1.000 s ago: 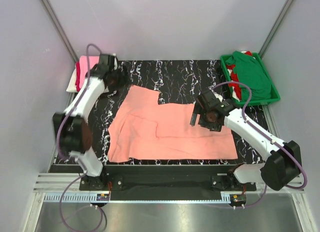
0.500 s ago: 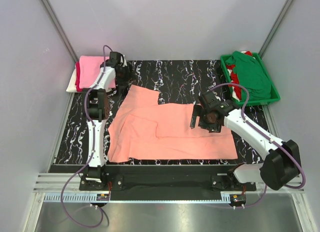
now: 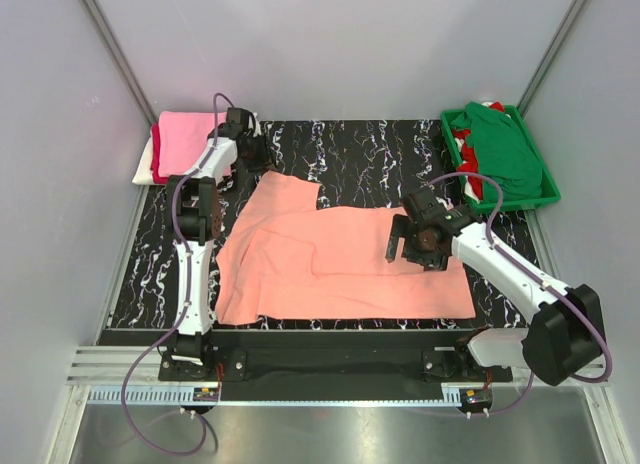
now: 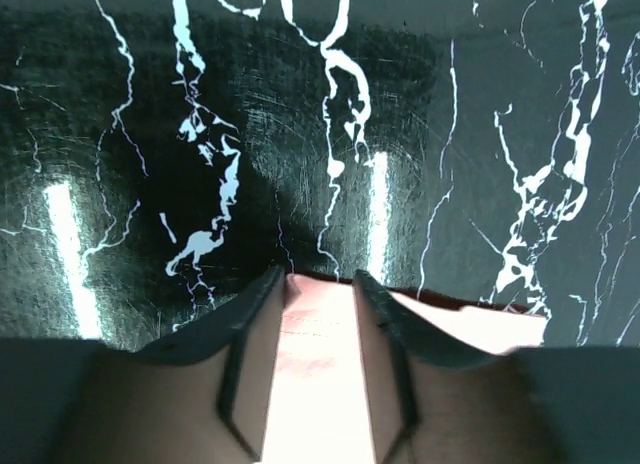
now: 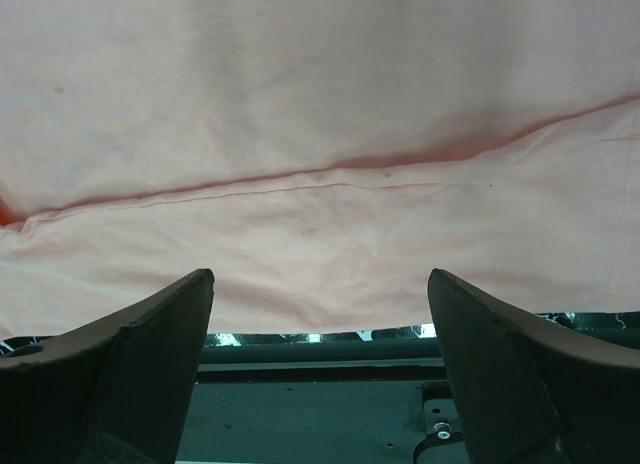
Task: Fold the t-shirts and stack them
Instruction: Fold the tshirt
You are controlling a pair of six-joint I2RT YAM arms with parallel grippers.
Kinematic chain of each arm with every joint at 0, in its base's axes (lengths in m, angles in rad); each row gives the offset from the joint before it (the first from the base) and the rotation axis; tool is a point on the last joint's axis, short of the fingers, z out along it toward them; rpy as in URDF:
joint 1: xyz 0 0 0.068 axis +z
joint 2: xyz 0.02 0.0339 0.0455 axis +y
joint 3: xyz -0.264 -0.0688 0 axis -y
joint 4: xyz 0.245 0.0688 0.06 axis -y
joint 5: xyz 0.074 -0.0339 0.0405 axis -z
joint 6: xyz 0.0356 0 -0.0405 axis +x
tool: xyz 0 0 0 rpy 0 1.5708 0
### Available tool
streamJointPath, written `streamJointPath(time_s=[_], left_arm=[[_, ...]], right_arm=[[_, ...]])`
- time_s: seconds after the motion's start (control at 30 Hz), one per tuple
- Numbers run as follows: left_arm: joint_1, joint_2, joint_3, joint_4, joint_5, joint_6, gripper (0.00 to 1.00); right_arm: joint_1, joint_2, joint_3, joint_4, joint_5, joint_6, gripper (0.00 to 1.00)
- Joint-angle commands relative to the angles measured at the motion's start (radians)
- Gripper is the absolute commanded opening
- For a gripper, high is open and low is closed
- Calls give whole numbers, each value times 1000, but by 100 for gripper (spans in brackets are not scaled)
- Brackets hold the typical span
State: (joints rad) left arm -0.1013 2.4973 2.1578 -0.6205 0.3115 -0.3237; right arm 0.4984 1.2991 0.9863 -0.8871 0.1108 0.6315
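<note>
The salmon-peach t-shirt (image 3: 330, 254) lies spread flat over the middle of the black marbled table (image 3: 370, 149). My left gripper (image 3: 250, 156) is at the shirt's far left corner. In the left wrist view its jaws (image 4: 318, 279) stand nearly together with the peach cloth (image 4: 315, 374) between them. My right gripper (image 3: 402, 246) hovers over the shirt's right half. In the right wrist view it (image 5: 320, 284) is wide open and empty above the cloth (image 5: 320, 134), near its front hem.
A folded stack with a bright pink shirt (image 3: 182, 134) on top sits at the far left corner. A green plastic tray (image 3: 548, 198) at the far right holds a dark green shirt (image 3: 505, 149) and red and white cloth (image 3: 462, 144). The table's front rail (image 5: 320, 384) runs below the hem.
My left gripper has moved right from beside the pink stack to the shirt's far left corner. My right gripper has barely moved. The shirt lies as before.
</note>
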Motion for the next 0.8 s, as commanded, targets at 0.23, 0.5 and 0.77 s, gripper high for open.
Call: streamJointPath(time_s=[0.23,0.5,0.77], left_arm=[[-6,-8,19,-53,8,20,0],[-6,-246,-93,-77,-20,41,0],[-8,-469,-340,-2,-17,32,0]], right_arm=[[-86,-12,11,36,-28,-58,95],[-334,159,205,46,-39,-111,94],[-452,484,472,53,38,-144,83]])
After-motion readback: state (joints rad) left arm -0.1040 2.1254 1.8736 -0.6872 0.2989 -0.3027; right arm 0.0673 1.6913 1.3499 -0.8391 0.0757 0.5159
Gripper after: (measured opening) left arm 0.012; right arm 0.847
